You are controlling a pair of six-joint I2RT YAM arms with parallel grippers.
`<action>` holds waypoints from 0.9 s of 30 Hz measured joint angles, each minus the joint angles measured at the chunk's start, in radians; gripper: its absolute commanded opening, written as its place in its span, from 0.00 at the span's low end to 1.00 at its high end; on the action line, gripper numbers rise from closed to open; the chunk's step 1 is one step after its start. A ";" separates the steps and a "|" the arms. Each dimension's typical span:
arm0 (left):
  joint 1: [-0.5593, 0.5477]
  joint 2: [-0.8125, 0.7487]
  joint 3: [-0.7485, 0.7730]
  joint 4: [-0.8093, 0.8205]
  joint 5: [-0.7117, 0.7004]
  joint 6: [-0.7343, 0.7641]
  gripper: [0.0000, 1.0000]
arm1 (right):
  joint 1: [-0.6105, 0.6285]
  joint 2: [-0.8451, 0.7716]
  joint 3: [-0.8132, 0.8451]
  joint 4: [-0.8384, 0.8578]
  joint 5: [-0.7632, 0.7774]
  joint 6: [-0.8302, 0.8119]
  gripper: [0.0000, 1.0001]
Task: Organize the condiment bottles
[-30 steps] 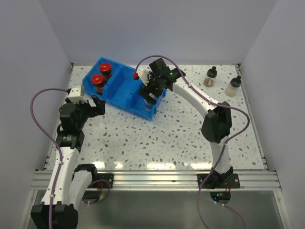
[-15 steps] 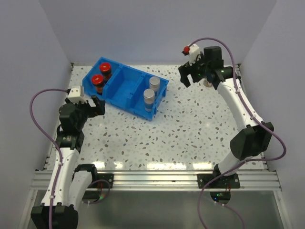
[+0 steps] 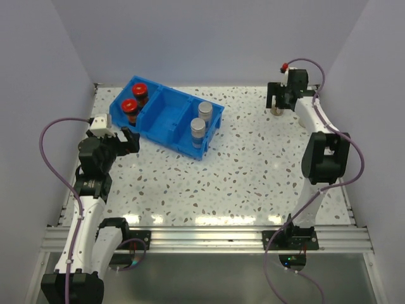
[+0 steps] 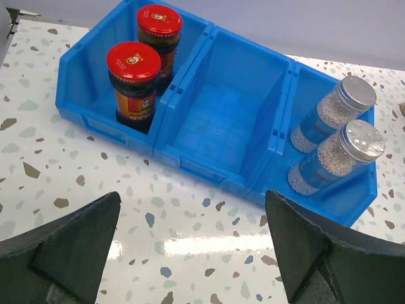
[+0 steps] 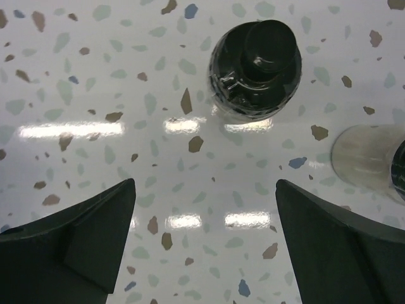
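A blue three-compartment bin [image 3: 166, 117] stands at the back left. Its left compartment holds two red-capped jars [image 3: 130, 107] [image 4: 133, 69]. Its right compartment holds two silver-capped jars [image 3: 198, 128] [image 4: 354, 149], and the middle compartment [image 4: 221, 120] is bare. My right gripper [image 3: 276, 98] [image 5: 205, 240] is open, hovering at the back right over a black-capped bottle [image 5: 256, 66], which lies just beyond its fingertips. A second black-capped bottle with a pale body [image 5: 373, 158] shows at the right edge of the right wrist view. My left gripper [image 3: 130, 140] [image 4: 190, 253] is open and empty, just in front of the bin.
White walls close the table at the back and on both sides. The right arm's forearm [image 3: 316, 120] runs along the right wall. A metal rail [image 3: 202, 237] marks the near edge.
My right arm has swung from over the bin's right compartment to the back right corner, above the black-capped bottle. Both silver-capped jars stand uncovered in the bin. The left arm has not moved.
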 measured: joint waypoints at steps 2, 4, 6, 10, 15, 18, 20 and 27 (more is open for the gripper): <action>0.000 0.001 0.000 0.000 0.000 0.000 1.00 | 0.003 0.055 0.026 0.014 0.061 0.035 0.98; 0.000 0.002 0.000 0.000 0.000 0.000 1.00 | 0.006 0.105 0.058 0.025 0.127 0.066 0.99; 0.000 0.005 0.000 0.000 0.000 0.000 1.00 | 0.007 0.144 0.090 0.032 0.171 0.087 0.99; 0.000 0.013 0.000 0.000 -0.001 0.000 1.00 | 0.007 0.195 0.147 0.060 0.216 0.114 0.98; 0.000 0.023 0.000 0.000 -0.001 0.000 1.00 | 0.007 0.267 0.238 0.090 0.242 0.145 0.96; 0.000 0.027 0.000 0.000 -0.002 0.000 1.00 | 0.007 0.325 0.305 0.093 0.256 0.166 0.95; 0.000 0.030 0.000 0.000 -0.005 0.000 1.00 | 0.007 0.358 0.340 0.093 0.261 0.176 0.94; 0.000 0.034 0.000 0.000 -0.008 0.000 1.00 | 0.007 0.403 0.364 0.085 0.287 0.196 0.84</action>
